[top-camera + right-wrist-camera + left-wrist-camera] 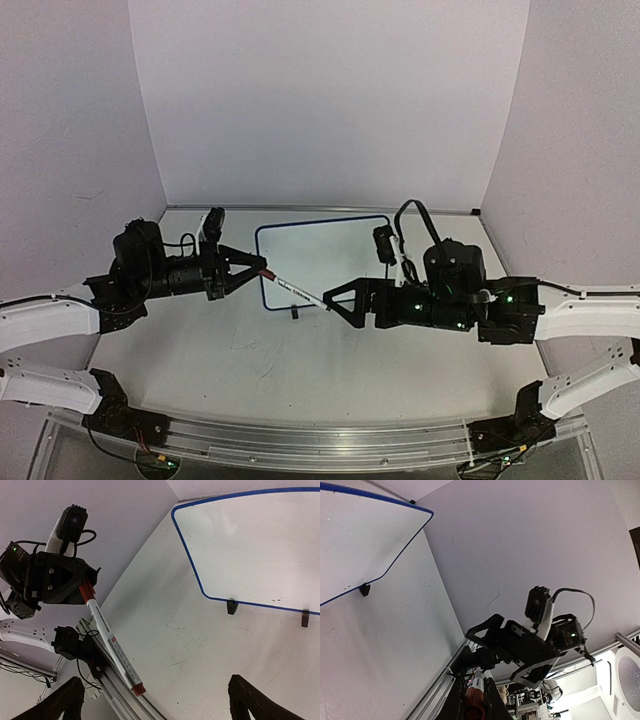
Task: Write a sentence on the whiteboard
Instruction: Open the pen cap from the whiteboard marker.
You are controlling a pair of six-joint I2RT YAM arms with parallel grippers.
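Left fingers (245, 257) are clenched on one red end of the marker (112, 647), just off the whiteboard's (330, 245) near-left corner. The right fingers (57, 702) are spread wide either side of the marker's other end, gripping nothing.

So the pen hangs from one end over the board's near edge. Can't tell if a cap is on. I'd say the job here is getting a proper writing hold. An end grip will wobble, so pinch nearer the tip and keep the pen steep before touching down.

The board lies flat on the worktop (200, 350), nothing written on it yet. Its little black feet (230, 606) stick out on the near side. The right arm sits close to the near-right corner and could crowd the strokes.
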